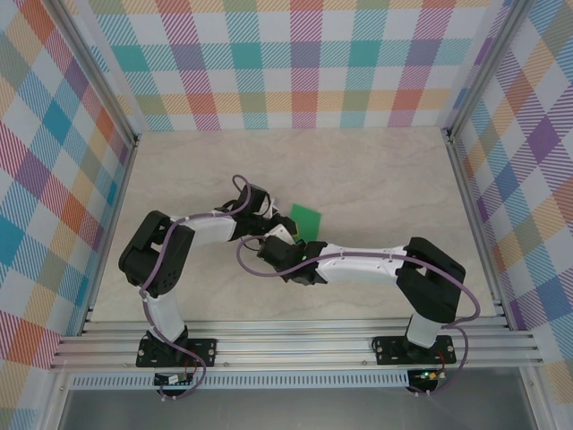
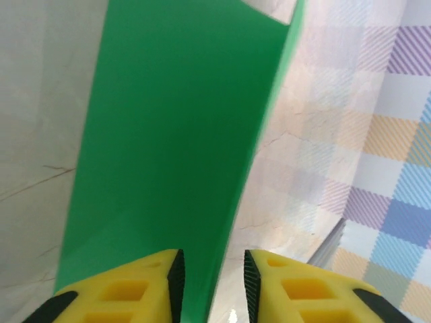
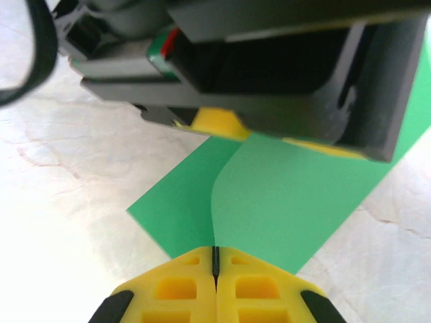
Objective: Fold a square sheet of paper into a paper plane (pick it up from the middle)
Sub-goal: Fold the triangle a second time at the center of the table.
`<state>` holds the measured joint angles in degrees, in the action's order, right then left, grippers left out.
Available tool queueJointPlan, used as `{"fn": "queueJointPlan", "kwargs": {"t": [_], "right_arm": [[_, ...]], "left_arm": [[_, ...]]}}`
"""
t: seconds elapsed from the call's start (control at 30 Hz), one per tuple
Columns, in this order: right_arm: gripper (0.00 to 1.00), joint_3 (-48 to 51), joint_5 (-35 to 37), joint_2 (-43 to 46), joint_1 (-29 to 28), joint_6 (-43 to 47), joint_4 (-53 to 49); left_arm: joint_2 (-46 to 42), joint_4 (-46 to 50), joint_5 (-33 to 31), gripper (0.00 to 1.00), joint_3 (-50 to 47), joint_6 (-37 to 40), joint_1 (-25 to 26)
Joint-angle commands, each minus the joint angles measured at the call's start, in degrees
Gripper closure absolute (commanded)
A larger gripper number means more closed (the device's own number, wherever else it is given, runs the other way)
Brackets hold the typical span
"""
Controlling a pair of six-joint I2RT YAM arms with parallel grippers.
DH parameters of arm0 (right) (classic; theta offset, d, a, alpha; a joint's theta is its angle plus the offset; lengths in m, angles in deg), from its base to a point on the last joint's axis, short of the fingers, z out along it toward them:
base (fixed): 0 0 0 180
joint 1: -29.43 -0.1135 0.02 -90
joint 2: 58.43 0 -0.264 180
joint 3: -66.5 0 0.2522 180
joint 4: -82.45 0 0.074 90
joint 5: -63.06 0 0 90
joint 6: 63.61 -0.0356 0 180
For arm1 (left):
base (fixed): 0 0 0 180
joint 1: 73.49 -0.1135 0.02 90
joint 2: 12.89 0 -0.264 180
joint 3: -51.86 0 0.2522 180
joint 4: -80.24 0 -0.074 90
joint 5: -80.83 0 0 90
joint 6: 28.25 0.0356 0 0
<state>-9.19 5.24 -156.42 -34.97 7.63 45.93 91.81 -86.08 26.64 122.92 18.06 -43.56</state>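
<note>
Right gripper (image 3: pixel 215 259) first: jaws pressed together, pinching the square sheet of paper (image 3: pixel 289 202), and a soft bend rises from the pinch. We judge a fold is being set, so it wants a firm pinch and matched edges before anything is pressed flat. The sheet spreads up from that pinch at bottom centre of the right wrist view. Left gripper (image 2: pixel 212 269) stands apart, with the green edge running between its fingers. In the top view the sheet sits mid-frame on the table (image 1: pixel 376 170), just right of the left gripper and above the right one.
</note>
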Motion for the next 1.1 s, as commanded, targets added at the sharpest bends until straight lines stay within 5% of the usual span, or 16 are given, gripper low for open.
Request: {"fn": "queueJointPlan", "kwargs": {"t": [0.0, 0.2, 0.3, 1.07], "right_arm": [[0.98, 3.48, -11.14, 4.2, 3.53, -0.7, 4.03], [0.97, 8.24, -28.92, 6.76, 10.85, -1.2, 11.03], [0.96, 9.0, -35.49, 6.67, 14.63, -1.53, 12.26], [0.89, 11.16, -45.06, 4.27, 26.31, -4.11, 13.3]], "left_arm": [[-4.97, 4.35, -6.15, 0.52, 0.73, 1.16, 0.56], [-9.97, 8.91, -16.56, 0.29, -1.08, 0.56, 0.55], [-11.51, 8.87, -18.29, 0.29, -2.19, 0.19, 0.56], [-12.64, 4.42, -14.77, 0.51, -5.18, 0.57, 3.07]]}}
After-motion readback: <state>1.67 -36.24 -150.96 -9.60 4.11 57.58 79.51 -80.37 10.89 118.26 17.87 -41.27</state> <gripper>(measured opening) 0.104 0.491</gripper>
